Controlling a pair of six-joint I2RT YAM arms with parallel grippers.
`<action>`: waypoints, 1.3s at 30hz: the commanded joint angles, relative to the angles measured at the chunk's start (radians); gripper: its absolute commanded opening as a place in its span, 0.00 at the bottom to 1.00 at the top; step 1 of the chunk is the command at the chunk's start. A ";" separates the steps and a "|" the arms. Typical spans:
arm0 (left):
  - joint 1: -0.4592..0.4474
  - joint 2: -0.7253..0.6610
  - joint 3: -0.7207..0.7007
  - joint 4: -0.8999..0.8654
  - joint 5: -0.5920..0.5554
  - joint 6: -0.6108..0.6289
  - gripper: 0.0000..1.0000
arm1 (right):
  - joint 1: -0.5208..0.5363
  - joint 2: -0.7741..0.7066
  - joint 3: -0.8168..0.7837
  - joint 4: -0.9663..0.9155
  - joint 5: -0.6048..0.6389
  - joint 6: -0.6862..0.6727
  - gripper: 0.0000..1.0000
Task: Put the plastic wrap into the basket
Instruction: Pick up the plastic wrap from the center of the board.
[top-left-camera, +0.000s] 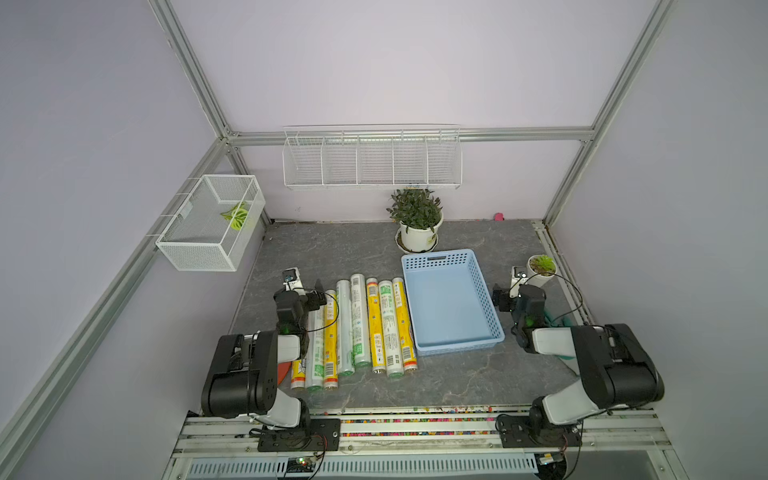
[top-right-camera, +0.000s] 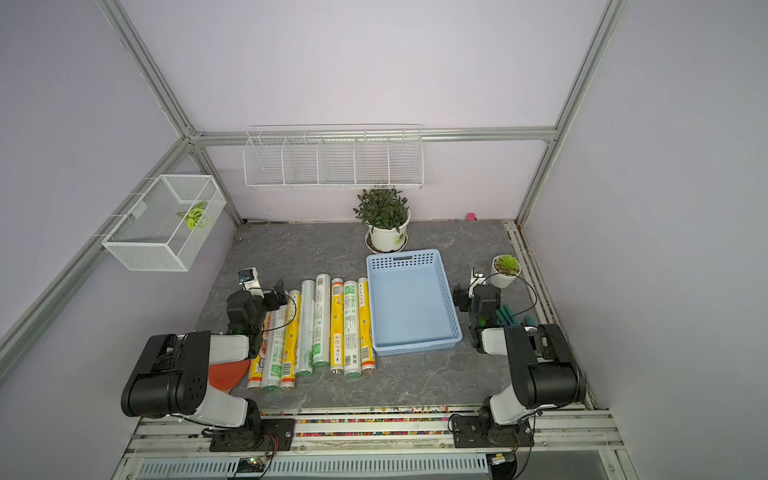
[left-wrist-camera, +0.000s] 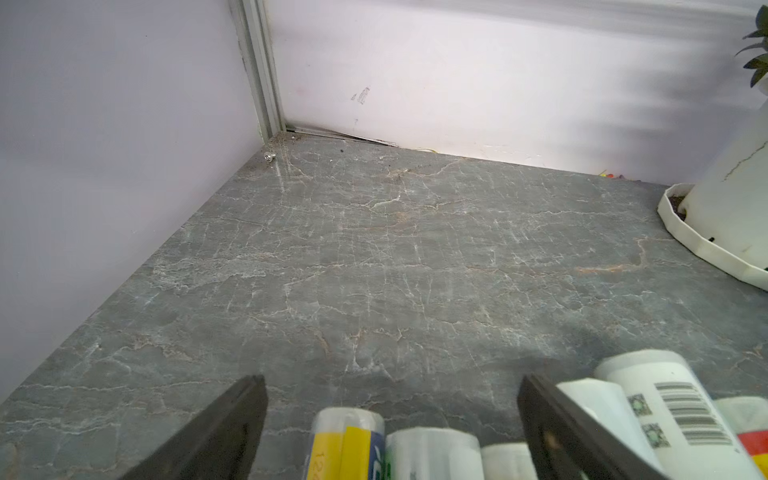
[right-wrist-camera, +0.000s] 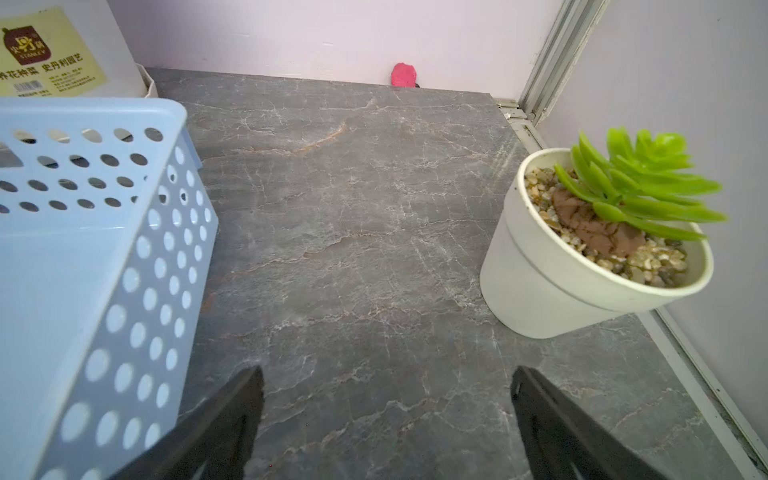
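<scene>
My left jaws are wide open and hold nothing. They hang over the far ends of the plastic wrap rolls at the left of the row. My right jaws are wide open and empty too. They are over the bare desk, between the blue basket and the little succulent pot.

The rolls lie side by side on the desk, just left of the basket. The last yellow roll sits right up against the basket wall. The basket has nothing in it.

I think a few things could go wrong. The rolls are packed tight, so my wide jaws could pinch two at once. They are round, so a bump could send them rolling. If I grab a long roll by its end, it may droop and slip. A roll is almost as long as the basket, so it could catch on the rim. My right arm could also knock over the little pot.
</scene>
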 joint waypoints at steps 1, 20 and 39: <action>-0.002 -0.011 0.019 -0.013 0.010 0.008 1.00 | -0.001 -0.021 0.003 -0.003 -0.013 0.011 0.99; -0.002 -0.173 0.003 -0.119 -0.022 -0.018 1.00 | 0.000 -0.099 0.000 -0.052 0.005 0.009 0.98; 0.006 -0.431 0.223 -0.722 0.452 -0.657 0.94 | -0.013 -0.337 0.387 -1.057 -0.377 0.361 0.96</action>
